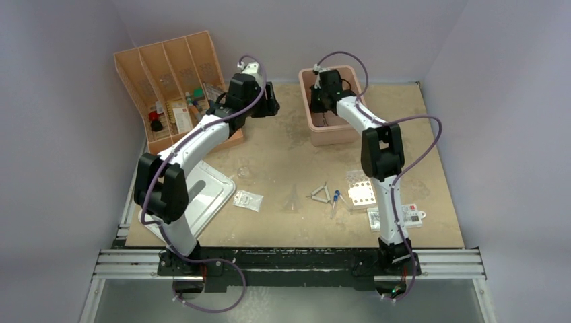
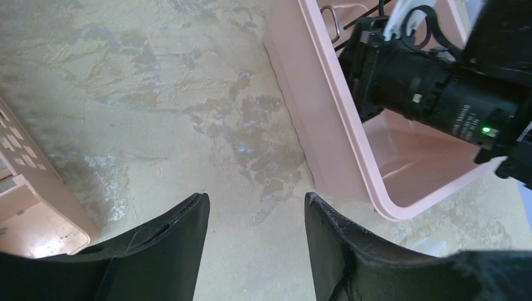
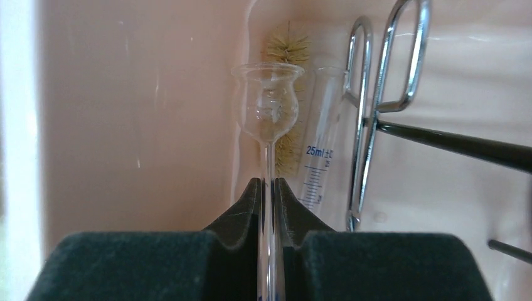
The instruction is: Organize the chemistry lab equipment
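orange divided tray point(image 1: 161, 50) at far left of the tan wooden table point(image 1: 283, 148); pink rectangular tub point(image 1: 334, 138) at far centre, to its right. left gripper point(image 2: 254, 210) over bare table between the two. right gripper point(image 3: 268, 188) inside the tub, clear glass bulb-topped tube point(image 3: 268, 106) between its fingers; behind the tube a bristle brush point(image 3: 287, 47), right of it a clear 25 ml graduated cylinder point(image 3: 320, 144), then a metal loop-handled clamp point(image 3: 376, 100). near centre, left to right: clear packet point(image 1: 248, 200), triangle of short pale grey tubes, blue-tipped dropper point(image 1: 334, 202), clear well rack point(image 1: 360, 193). white metal tray point(image 1: 219, 185) near left, under the left arm.

Clear glass tube point(image 3: 266, 110), glossy tub point(image 3: 125, 125) (plastic)
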You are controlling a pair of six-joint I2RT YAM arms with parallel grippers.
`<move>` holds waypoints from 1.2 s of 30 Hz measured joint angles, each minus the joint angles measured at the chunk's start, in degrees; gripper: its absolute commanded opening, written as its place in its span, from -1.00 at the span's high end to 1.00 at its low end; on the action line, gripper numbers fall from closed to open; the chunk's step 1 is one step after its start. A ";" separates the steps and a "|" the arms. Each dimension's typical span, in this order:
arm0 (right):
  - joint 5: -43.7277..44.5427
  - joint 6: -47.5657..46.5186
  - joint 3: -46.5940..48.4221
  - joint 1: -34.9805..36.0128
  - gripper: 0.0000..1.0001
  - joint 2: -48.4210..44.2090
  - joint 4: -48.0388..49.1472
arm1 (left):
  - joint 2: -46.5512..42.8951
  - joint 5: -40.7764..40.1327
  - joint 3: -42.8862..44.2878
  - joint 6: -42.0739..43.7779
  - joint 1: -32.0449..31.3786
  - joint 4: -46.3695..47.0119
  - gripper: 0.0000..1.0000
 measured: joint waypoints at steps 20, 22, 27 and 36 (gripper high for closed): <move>6.99 1.73 -1.81 0.76 0.03 0.17 4.07 | -6.93 0.74 -1.84 1.25 0.00 -4.44 -0.10; 7.02 2.67 -5.31 0.79 -0.01 -3.32 4.22 | -7.43 0.72 -2.10 1.20 0.00 -4.81 -0.10; 6.97 5.33 -12.04 0.87 -0.09 -14.95 4.87 | -8.72 0.85 -3.17 0.48 0.00 -7.04 -0.10; 5.64 9.27 -20.17 2.91 -0.16 -33.44 5.14 | -11.89 -0.22 -8.24 -1.68 -0.02 -8.07 -0.09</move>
